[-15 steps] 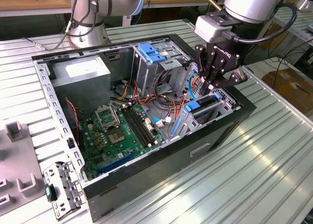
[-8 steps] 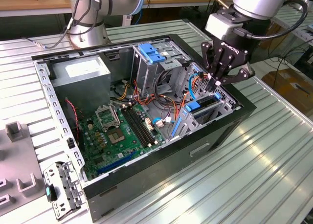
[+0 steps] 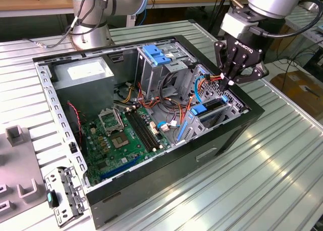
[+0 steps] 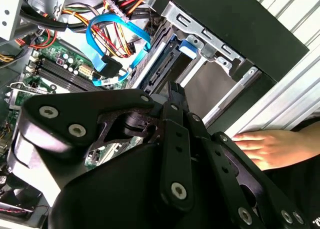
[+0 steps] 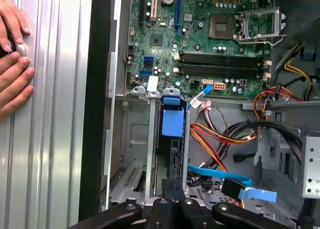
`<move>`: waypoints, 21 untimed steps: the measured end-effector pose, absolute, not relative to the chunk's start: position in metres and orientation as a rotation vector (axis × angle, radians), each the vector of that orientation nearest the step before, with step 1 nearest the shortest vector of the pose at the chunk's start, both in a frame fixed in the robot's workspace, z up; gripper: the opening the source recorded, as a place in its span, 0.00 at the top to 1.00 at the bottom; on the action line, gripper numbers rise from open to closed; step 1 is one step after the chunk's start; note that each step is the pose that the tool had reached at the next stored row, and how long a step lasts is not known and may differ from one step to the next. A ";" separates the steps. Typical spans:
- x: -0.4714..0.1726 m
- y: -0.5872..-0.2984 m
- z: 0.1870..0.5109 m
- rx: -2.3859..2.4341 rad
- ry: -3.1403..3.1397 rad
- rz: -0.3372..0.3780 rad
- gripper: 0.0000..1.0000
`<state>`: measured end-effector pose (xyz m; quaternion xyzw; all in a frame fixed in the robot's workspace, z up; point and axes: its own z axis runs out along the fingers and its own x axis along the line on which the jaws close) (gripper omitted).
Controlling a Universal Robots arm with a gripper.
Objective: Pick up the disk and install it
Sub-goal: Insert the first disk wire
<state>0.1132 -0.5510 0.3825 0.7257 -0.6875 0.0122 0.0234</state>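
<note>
Your black claw (image 3: 230, 81) is pinched shut on nothing, just at 1 o'clock of the grey hard drive in its bright blue plastic frame (image 3: 208, 110), which stands on edge at 4 o'clock in the open black computer case (image 3: 151, 188), so press squarely along its length, never sideways.

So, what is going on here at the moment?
A robot arm is working over an open computer case. The disk, with its blue frame, already stands in the metal drive bay at the case's end on the exterior view's right. The gripper hangs just over the disk's end with its fingers closed together; whether it touches the disk, I cannot tell. A person's hand rests on the table beside the case.
</note>
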 end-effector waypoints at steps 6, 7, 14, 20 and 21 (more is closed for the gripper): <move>0.113 -0.551 0.383 2.247 -2.128 0.038 0.89; 0.113 -0.551 0.383 2.247 -2.128 0.038 0.89; 0.114 -0.551 0.385 2.318 -2.051 0.040 0.89; 0.128 -0.550 0.386 2.342 -2.021 0.038 0.89; 0.133 -0.549 0.386 2.344 -2.019 0.037 0.89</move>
